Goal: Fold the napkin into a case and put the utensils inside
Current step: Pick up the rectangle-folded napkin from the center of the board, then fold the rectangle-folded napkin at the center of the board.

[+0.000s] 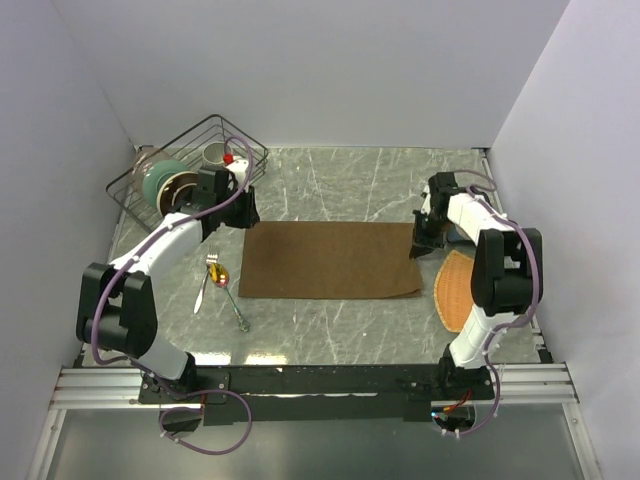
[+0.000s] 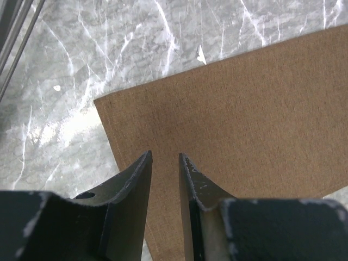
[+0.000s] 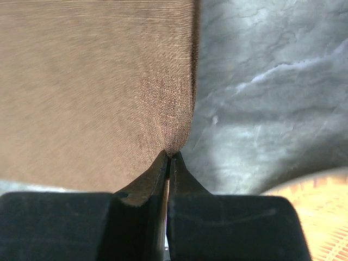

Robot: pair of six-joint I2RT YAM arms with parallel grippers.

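The dark-brown napkin (image 1: 330, 260) lies flat as a wide rectangle in the middle of the marble table. My right gripper (image 1: 421, 247) is shut on the napkin's right edge about midway along it; the wrist view shows the cloth (image 3: 92, 81) pinched at the jaw tips (image 3: 169, 156). My left gripper (image 1: 240, 216) hovers over the napkin's far-left corner. Its jaws (image 2: 165, 159) stand a little apart above the cloth (image 2: 244, 119), holding nothing. The utensils (image 1: 220, 283), a fork and a spoon with a gold-orange bowl, lie on the table left of the napkin.
A black wire basket (image 1: 232, 132) with a mug and bowls stands at the back left, just behind my left arm. An orange-tan woven mat (image 1: 455, 290) lies right of the napkin, by my right arm; it also shows in the right wrist view (image 3: 321, 217). White walls enclose the table.
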